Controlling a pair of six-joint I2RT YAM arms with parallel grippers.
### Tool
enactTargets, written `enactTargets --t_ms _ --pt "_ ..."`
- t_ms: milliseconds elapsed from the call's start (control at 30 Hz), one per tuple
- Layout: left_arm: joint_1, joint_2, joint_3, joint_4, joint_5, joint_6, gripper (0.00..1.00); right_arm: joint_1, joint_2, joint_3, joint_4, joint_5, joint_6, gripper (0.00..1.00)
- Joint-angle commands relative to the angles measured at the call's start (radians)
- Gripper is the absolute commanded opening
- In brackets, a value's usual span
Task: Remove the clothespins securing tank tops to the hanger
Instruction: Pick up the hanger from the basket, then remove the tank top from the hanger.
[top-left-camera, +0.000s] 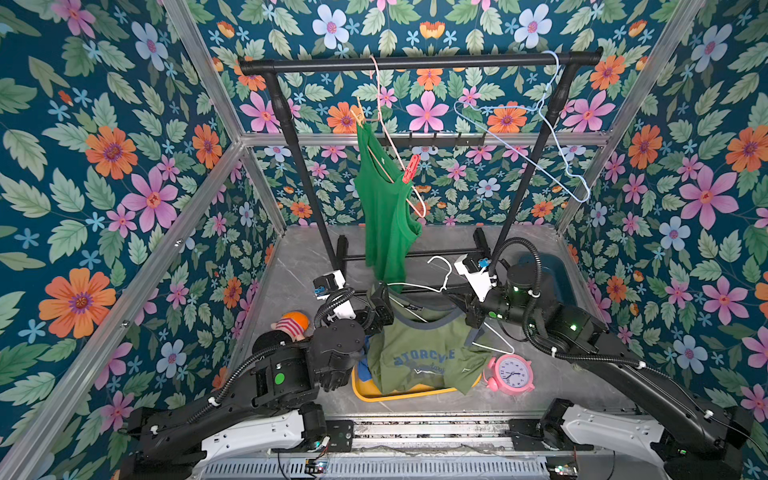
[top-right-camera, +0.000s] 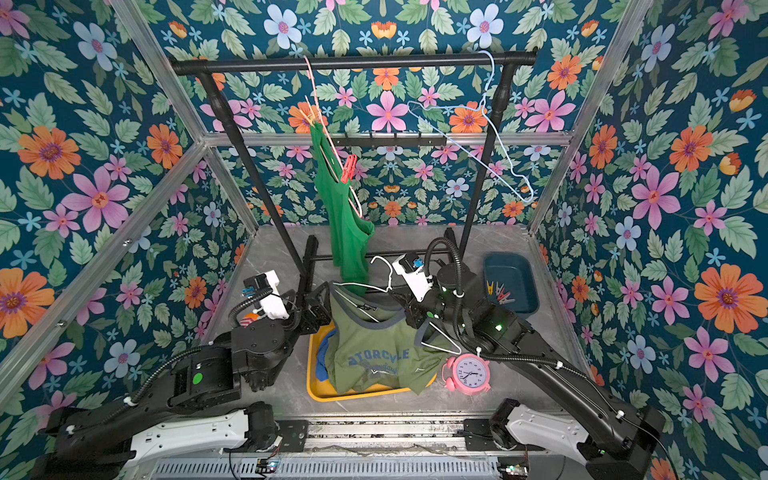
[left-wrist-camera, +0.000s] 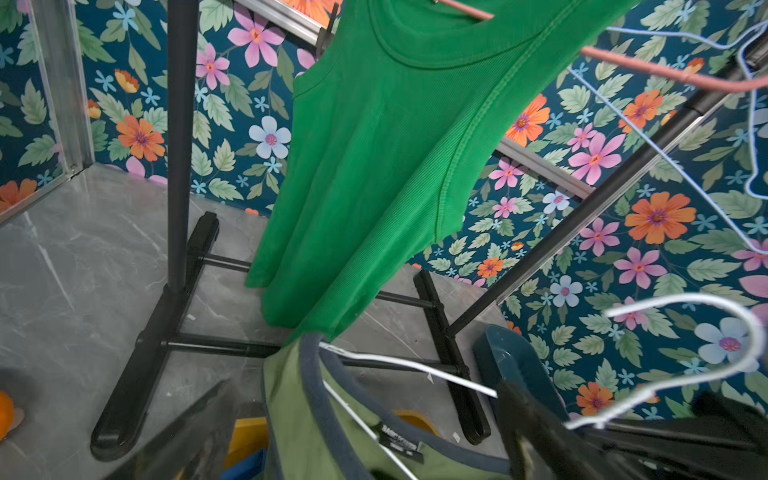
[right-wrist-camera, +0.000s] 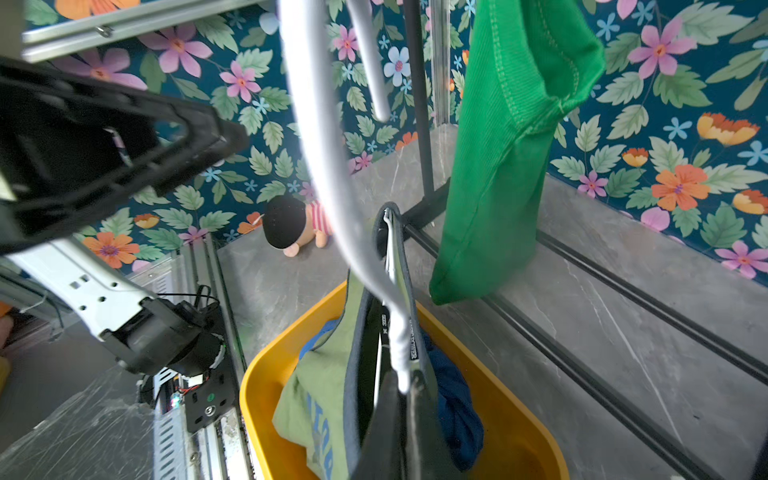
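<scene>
The bright green tank top (top-left-camera: 384, 208) hangs from a pink hanger (top-left-camera: 395, 158) on the rack. A red clothespin (top-left-camera: 410, 168) pins one strap and a peach clothespin (top-left-camera: 357, 114) sits on the upper end. Above the yellow bin (top-left-camera: 399, 397), my right gripper (right-wrist-camera: 401, 386) is shut on the white hanger (right-wrist-camera: 324, 166), which carries the olive tank top (top-left-camera: 419, 353). My left gripper (left-wrist-camera: 357, 440) is open, its jaws wide on either side of the olive top's grey-trimmed strap (left-wrist-camera: 309, 399). A blue tank top (right-wrist-camera: 453, 399) lies in the bin.
A teal bin (top-right-camera: 511, 266) at the right holds several loose clothespins (top-right-camera: 500, 291). An empty pale blue hanger (top-left-camera: 552, 158) hangs on the black rack (top-left-camera: 415, 64). A pink alarm clock (top-left-camera: 513, 374) stands beside the yellow bin, and a doll (top-left-camera: 291, 326) lies on the left.
</scene>
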Motion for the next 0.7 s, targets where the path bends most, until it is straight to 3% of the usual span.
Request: enactTargets --t_ms 0,467,667 --pt "0.001 0.0 -0.015 -0.005 -0.035 -0.067 0.99 0.0 -0.042 0.007 -0.01 -0.043 -0.005 0.0" --pt "0.001 0.019 -0.103 0.044 -0.063 -0.142 0.99 0.0 -0.157 0.029 -0.057 -0.131 -0.014 0.0" --pt "0.001 0.045 -0.094 -0.046 -0.107 -0.264 0.98 0.002 -0.191 0.017 -0.042 -0.148 -0.011 0.0"
